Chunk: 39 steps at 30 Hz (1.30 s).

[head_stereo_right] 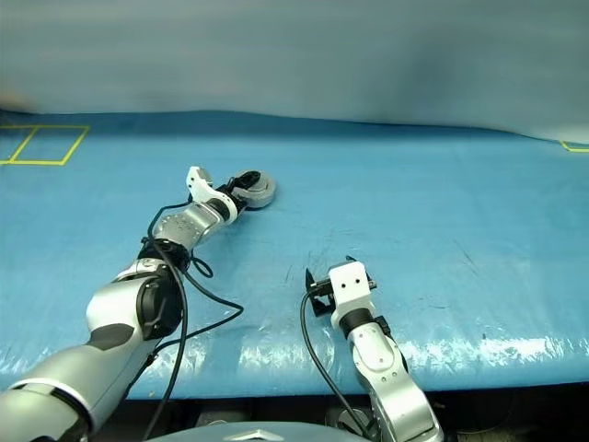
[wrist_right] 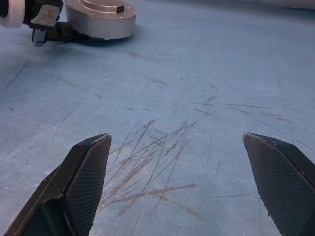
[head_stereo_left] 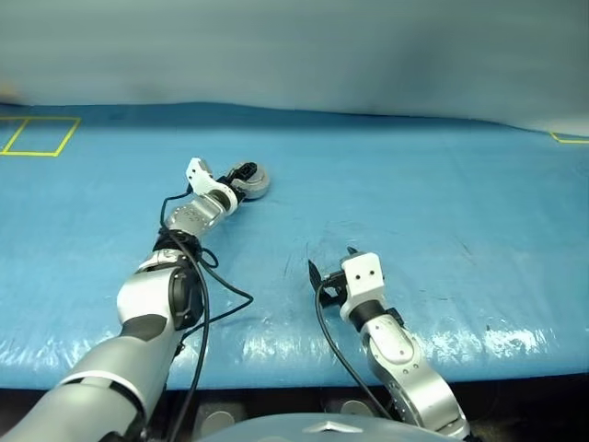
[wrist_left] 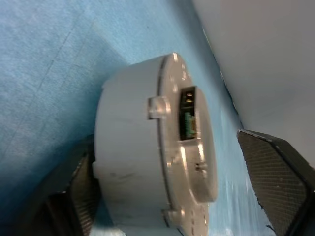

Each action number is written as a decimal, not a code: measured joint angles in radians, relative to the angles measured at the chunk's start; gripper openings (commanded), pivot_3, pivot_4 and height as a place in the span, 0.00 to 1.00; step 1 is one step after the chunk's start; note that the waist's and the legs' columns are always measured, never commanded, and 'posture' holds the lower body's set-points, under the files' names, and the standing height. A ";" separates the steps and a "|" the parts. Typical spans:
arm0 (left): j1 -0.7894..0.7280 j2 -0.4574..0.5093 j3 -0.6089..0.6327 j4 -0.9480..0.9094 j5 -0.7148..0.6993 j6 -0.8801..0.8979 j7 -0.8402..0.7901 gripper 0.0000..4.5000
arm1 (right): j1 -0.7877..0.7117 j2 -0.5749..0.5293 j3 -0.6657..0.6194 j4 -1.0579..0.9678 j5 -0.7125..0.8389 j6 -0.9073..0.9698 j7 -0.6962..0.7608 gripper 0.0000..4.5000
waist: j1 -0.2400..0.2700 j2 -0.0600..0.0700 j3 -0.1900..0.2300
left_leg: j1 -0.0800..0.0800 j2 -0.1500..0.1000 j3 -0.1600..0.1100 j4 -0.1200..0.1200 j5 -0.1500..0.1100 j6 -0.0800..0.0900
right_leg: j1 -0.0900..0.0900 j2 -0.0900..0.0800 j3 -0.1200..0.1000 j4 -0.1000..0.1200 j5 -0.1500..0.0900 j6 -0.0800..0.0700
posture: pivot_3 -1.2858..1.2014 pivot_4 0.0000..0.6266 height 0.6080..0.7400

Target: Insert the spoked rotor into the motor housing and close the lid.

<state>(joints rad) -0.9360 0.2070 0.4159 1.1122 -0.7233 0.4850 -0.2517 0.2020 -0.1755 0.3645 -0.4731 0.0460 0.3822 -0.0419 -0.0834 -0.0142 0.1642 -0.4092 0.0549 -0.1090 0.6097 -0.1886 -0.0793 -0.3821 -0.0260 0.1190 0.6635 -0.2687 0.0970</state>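
Left gripper [wrist_left: 177, 191] spread wide around the motor housing [wrist_left: 133, 147], one finger [wrist_left: 78, 191] touching its wall, the other standing off (lid [wrist_left: 189, 123] shut). Looks heavy, rigid, slick metal: grip the side wall. Right gripper [wrist_right: 177, 182] wide open, empty, well short of the housing.

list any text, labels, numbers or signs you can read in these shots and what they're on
No readable words, brands or numbers anywhere.
Motor housing: its closed lid carries only a small dark socket, no print that can be made out.
Blue table: yellow tape outlines near the far corners, plain lines with no lettering.
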 measured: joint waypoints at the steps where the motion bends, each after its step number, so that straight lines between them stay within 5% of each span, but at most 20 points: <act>1: 0.036 0.014 -0.010 -0.056 0.004 0.046 -0.006 0.99 | -0.003 0.005 0.001 0.005 0.000 0.001 0.011 1.00 | -0.006 0.000 -0.002 | 0.002 0.000 0.000 0.000 0.000 0.000 | 0.001 0.000 0.000 0.000 0.000 -0.001 | 0.52 0.24 1.00; 8: 0.432 0.123 -0.166 -0.692 0.033 0.331 -0.023 0.99 | -0.067 0.021 0.001 0.077 0.002 0.005 0.110 1.00 | -0.027 0.001 -0.017 | 0.020 0.004 0.006 -0.009 -0.001 -0.001 | 0.014 0.001 0.003 0.000 -0.004 -0.006 | 0.52 0.24 1.00; 14: 0.813 0.259 -0.359 -1.155 0.233 0.175 -0.091 0.99 | -0.111 0.050 -0.053 0.140 0.040 0.004 0.166 1.00 | -0.014 0.001 -0.019 | 0.027 0.006 0.010 -0.018 -0.001 -0.002 | 0.008 0.000 0.005 -0.001 -0.007 -0.011 | 0.52 0.24 1.00; 25: 1.118 0.133 -0.437 -1.282 0.611 -0.416 0.028 0.99 | -0.081 0.075 -0.110 0.193 -0.032 -0.154 0.120 1.00 | 0.035 -0.001 -0.018 | -0.005 0.006 0.011 -0.017 -0.002 -0.002 | -0.016 0.001 0.005 -0.003 -0.005 -0.008 | 0.52 0.24 1.00; 35: 1.246 -0.089 -0.412 -1.356 0.625 -0.492 0.152 0.99 | 0.077 0.111 -0.163 0.144 -0.084 -0.229 0.031 1.00 | 0.041 -0.002 -0.016 | -0.005 0.006 0.012 -0.013 -0.003 -0.002 | -0.016 0.000 0.005 -0.002 -0.007 -0.010 | 0.52 0.24 1.00; 39: 1.274 -0.099 -0.399 -1.362 0.645 -0.529 0.178 0.99 | 0.134 0.141 -0.199 0.119 -0.082 -0.247 0.003 1.00 | 0.041 -0.004 -0.015 | -0.005 0.006 0.012 -0.013 -0.003 -0.002 | -0.017 0.000 0.005 -0.003 -0.007 -0.010 | 0.52 0.24 1.00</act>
<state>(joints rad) 0.3383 0.1079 0.0171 -0.2493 -0.0778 -0.0444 -0.0740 0.3364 -0.0344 0.1654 -0.3546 -0.0360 0.1349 -0.0385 -0.0428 -0.0177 0.1488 -0.4141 0.0609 -0.0967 0.5969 -0.1914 -0.0810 -0.3990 -0.0262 0.1241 0.6601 -0.2759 0.0865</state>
